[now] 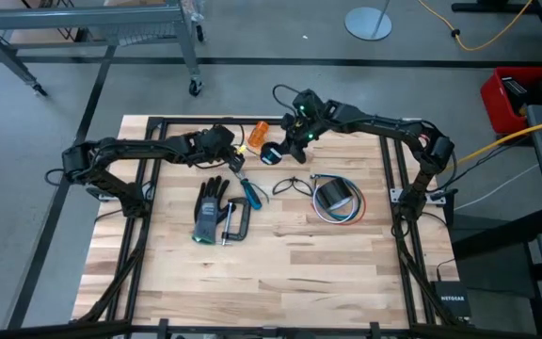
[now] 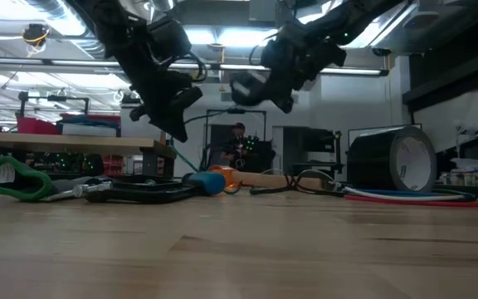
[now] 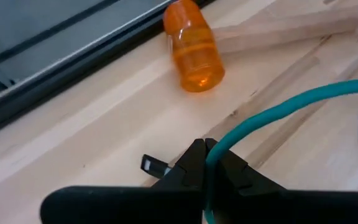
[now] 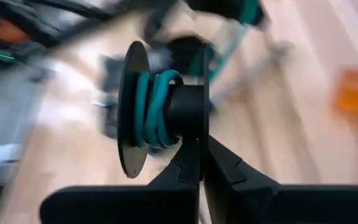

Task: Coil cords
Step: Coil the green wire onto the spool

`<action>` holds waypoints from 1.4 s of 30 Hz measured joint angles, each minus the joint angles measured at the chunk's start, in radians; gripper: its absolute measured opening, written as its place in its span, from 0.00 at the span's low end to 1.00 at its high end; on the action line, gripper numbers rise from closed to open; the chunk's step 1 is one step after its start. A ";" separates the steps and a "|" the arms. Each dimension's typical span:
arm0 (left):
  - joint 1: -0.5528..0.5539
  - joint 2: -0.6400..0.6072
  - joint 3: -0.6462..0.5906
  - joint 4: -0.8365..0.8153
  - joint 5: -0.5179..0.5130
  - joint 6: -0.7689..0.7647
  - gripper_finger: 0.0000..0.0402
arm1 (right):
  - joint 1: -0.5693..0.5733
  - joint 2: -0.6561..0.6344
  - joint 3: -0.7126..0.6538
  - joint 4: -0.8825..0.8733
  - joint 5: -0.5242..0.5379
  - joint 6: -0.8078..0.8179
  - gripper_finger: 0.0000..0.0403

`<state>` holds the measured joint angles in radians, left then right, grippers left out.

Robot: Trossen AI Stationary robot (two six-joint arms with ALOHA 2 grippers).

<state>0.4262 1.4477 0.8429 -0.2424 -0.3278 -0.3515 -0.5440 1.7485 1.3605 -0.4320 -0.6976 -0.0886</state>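
Observation:
A teal-green cord (image 3: 291,111) runs between my two grippers above the table's far middle. Part of it is wound in a few turns (image 4: 157,109) on a black spool (image 1: 271,153). My left gripper (image 1: 238,156) is shut on the cord's free stretch, just left of the spool. My right gripper (image 1: 285,143) is shut on the spool, which also shows lifted in the low view (image 2: 249,88). The red, white and blue wires (image 1: 346,215) lie on the table by a black tape roll (image 1: 332,195). I cannot make out the black cord. My left gripper pinches the teal cord (image 3: 211,154) between its two fingers, which lie across it. From the fingertips the cord runs off in a smooth arc above the table toward the spool. My right gripper pinches one round side plate of the black spool at its rim (image 4: 199,142) between its two fingers. The spool is lifted clear of the table, with the wound teal turns (image 4: 153,118) beside the fingers on its core.
An orange bottle (image 1: 263,130) lies at the far edge, close to both grippers. Safety glasses (image 1: 294,185), a blue-handled screwdriver (image 1: 252,193), a black glove (image 1: 210,209) and a clamp (image 1: 236,224) lie mid-table. The near half shows bare wood (image 1: 280,273).

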 joint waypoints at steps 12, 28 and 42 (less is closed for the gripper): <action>0.066 0.000 0.000 0.099 0.270 -0.146 0.00 | 0.135 0.002 0.000 -0.081 0.733 -0.091 0.02; 0.088 0.000 0.000 0.488 0.472 -0.268 0.00 | 0.221 0.003 0.000 -0.079 0.992 -0.201 0.02; -0.012 0.000 0.000 0.644 0.520 -0.282 0.00 | 0.203 0.003 0.000 0.207 0.831 -0.008 0.02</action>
<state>0.4144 1.4475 0.8429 0.4011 0.1921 -0.6331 -0.3408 1.7515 1.3605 -0.2245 0.1337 -0.0969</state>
